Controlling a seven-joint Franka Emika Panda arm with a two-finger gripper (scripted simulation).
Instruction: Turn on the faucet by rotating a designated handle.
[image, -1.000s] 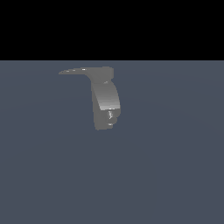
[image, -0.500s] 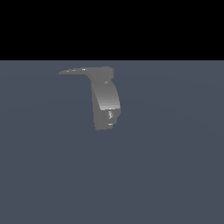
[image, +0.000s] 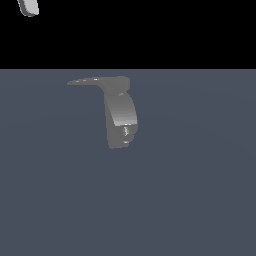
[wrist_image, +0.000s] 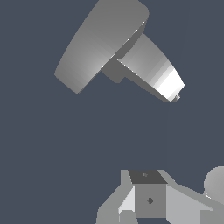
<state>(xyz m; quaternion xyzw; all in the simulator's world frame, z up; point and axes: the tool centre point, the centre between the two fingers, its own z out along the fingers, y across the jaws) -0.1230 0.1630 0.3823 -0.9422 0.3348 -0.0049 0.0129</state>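
The faucet (image: 120, 115) is a matte grey curved body standing upright on the dark floor, with a small notch near its lower end. The handle (image: 87, 81) is a thin flat blade sticking out from its top toward the exterior view's left. In the wrist view the handle (wrist_image: 98, 48) shows as a broad flat paddle and the faucet body (wrist_image: 153, 70) slants away beneath it. My gripper (wrist_image: 148, 205) shows only as grey blocky parts at the picture's edge, well apart from the faucet. I cannot tell how the jaws stand.
A pale rounded part of the robot arm (image: 27, 7) shows in the exterior view's top left corner, far above the faucet. The flat blue-grey floor (image: 190, 200) spreads all round the faucet.
A pale part of the arm has come into the exterior view's top left corner. The faucet and its handle have not moved.
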